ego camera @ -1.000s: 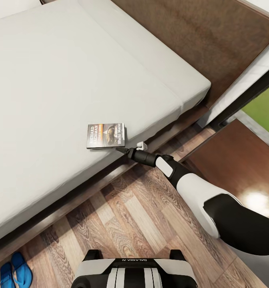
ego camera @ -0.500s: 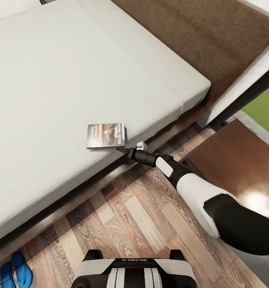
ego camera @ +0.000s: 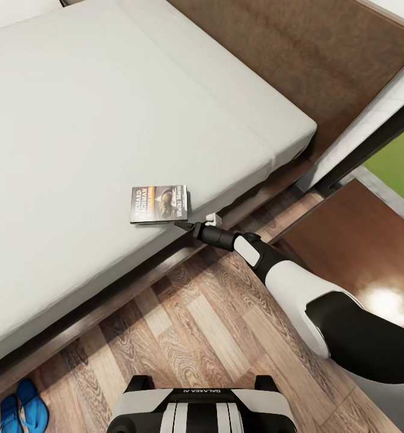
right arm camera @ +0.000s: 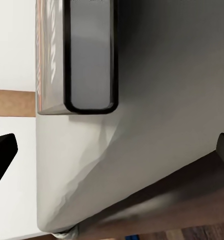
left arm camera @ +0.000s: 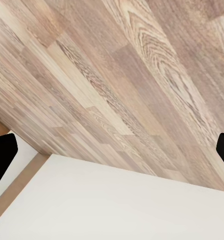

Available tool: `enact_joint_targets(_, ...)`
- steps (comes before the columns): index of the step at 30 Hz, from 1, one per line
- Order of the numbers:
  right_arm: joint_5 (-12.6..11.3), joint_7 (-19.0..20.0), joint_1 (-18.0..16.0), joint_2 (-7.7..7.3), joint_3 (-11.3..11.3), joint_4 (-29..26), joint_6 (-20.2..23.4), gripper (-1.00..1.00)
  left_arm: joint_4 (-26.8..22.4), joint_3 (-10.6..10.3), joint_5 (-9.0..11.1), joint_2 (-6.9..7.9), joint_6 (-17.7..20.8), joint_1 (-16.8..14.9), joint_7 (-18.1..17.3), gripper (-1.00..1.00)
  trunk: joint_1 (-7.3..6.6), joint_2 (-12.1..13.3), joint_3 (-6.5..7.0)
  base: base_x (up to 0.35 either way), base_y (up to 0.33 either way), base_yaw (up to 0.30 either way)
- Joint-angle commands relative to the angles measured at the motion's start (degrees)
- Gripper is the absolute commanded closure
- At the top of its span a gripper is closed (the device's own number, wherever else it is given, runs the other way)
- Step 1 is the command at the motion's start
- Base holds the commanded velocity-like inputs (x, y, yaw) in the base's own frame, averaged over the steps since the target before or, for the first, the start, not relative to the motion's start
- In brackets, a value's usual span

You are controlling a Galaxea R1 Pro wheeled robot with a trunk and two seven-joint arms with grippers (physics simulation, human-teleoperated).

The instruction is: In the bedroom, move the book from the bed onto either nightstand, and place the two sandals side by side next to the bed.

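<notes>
The book (ego camera: 159, 204), dark-covered with a central photo, lies flat on the grey mattress of the bed (ego camera: 76, 120), close to its near edge. My right gripper (ego camera: 180, 225) hovers at the mattress edge just off the book's near right corner, apart from it. In the right wrist view the right gripper (right arm camera: 112, 152) is open, its fingertips (right arm camera: 2, 155) wide apart over the mattress side. The two blue sandals (ego camera: 18, 412) lie together on the floor at the lower left, beside the bed frame. My left gripper (left arm camera: 112, 150) is open above wood floor.
A glossy dark brown nightstand (ego camera: 358, 252) stands to the right of the bed, partly behind my right arm (ego camera: 298, 288). The brown headboard (ego camera: 298, 54) runs along the top right. Wood-plank floor (ego camera: 208, 325) lies between my base and the bed.
</notes>
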Motion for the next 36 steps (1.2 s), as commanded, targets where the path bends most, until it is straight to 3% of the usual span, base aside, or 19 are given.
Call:
enact_joint_targets(1, -0.54, -0.08, -0.03, -0.02, 0.20, -0.01, 0.39, -1.00, -0.04, -0.51, 0.57, 0.01, -0.05, 0.00, 0.18, -1.00, 0.00, -0.01, -0.02, 0.000, 0.000, 0.000)
enact_joint_targets(36, -0.65, -0.60, -0.03, 0.31, 0.21, -0.16, -2.66, -1.00, -0.04, -0.50, 0.57, 0.05, -0.11, 0.00, 0.18, -1.00, 0.00, -0.01, -0.02, 0.000, 0.000, 0.000)
